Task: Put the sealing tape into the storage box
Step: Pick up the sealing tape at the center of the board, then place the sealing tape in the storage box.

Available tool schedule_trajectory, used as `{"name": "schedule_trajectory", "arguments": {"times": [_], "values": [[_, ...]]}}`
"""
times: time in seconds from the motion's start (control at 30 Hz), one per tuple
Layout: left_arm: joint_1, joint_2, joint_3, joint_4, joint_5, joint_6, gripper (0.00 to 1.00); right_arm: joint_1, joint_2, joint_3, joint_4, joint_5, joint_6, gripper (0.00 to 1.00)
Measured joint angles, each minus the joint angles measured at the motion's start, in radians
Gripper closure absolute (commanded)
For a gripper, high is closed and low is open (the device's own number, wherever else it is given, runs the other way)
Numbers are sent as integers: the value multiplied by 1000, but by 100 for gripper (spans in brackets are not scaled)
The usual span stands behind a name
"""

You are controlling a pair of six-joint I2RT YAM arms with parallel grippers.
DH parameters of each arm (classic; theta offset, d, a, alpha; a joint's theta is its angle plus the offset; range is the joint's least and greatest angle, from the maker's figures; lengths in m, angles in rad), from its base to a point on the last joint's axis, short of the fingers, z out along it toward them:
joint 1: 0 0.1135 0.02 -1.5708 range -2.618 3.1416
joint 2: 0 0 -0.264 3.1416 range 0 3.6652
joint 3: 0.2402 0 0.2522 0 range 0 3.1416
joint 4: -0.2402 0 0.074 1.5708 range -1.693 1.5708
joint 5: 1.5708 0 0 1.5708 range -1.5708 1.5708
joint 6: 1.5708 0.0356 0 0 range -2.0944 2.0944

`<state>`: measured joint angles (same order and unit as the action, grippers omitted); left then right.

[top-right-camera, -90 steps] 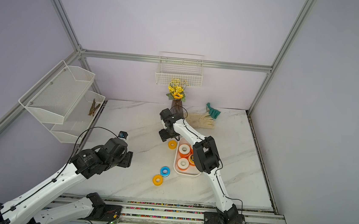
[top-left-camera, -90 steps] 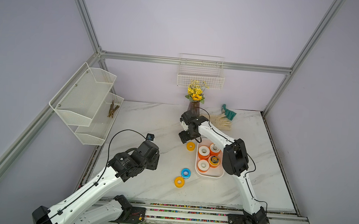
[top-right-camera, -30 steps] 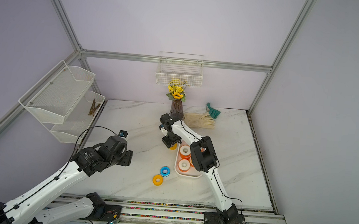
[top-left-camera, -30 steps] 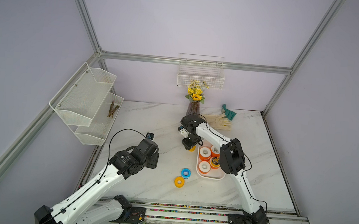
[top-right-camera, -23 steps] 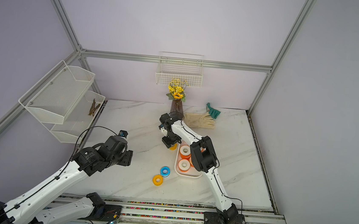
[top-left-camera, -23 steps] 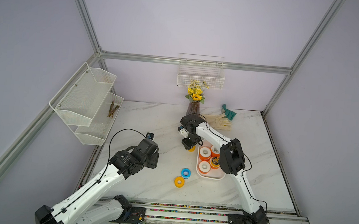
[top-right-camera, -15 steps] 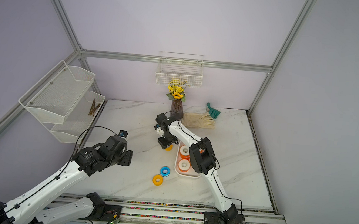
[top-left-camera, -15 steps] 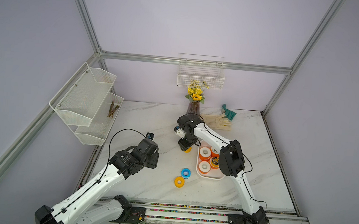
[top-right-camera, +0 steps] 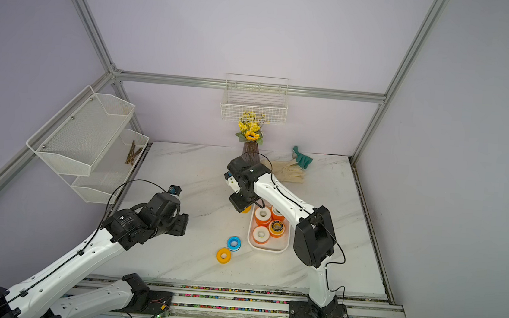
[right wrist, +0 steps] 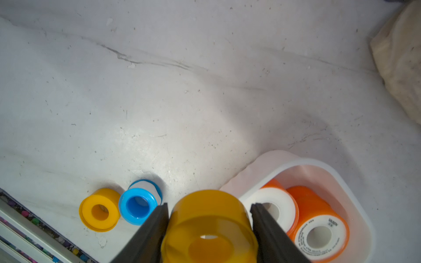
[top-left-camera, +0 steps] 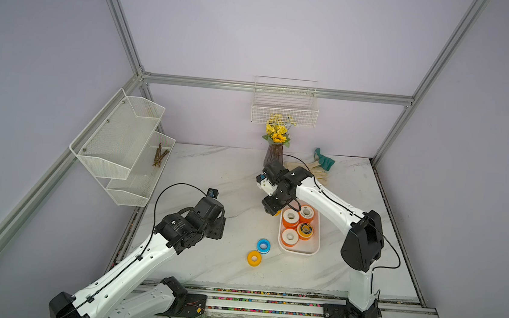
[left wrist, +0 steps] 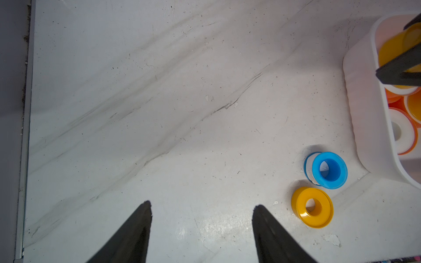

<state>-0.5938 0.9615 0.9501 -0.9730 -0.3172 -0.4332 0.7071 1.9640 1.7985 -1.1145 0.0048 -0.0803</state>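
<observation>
Your right gripper (right wrist: 209, 205) clamps a yellow spool (right wrist: 209, 225) at the far-left corner of the storage box (right wrist: 355, 189); carry it over the rim, lower, then release. Your left gripper (left wrist: 202, 204) gapes empty.

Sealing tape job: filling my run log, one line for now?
right gripper: shut on yellow spool; left gripper: open, empty; table: blue spool, loose yellow spool

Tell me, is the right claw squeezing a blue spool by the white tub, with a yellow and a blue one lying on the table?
Not blue: the right wrist view shows the right gripper holding a yellow spool. The rest stands: it is by the storage box, and a loose yellow spool and blue spool lie on the table.
</observation>
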Motion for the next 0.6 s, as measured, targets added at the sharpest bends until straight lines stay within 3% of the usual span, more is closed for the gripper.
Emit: {"name": "schedule_trajectory", "arguments": {"times": [0.3,0.6], "values": [[3,0,0,0,8,7,31,-11,-185,-356,98,68,40,53],[3,-6,0,0,9,7,31,-22,-267,-537,160,77,74,54]]}}
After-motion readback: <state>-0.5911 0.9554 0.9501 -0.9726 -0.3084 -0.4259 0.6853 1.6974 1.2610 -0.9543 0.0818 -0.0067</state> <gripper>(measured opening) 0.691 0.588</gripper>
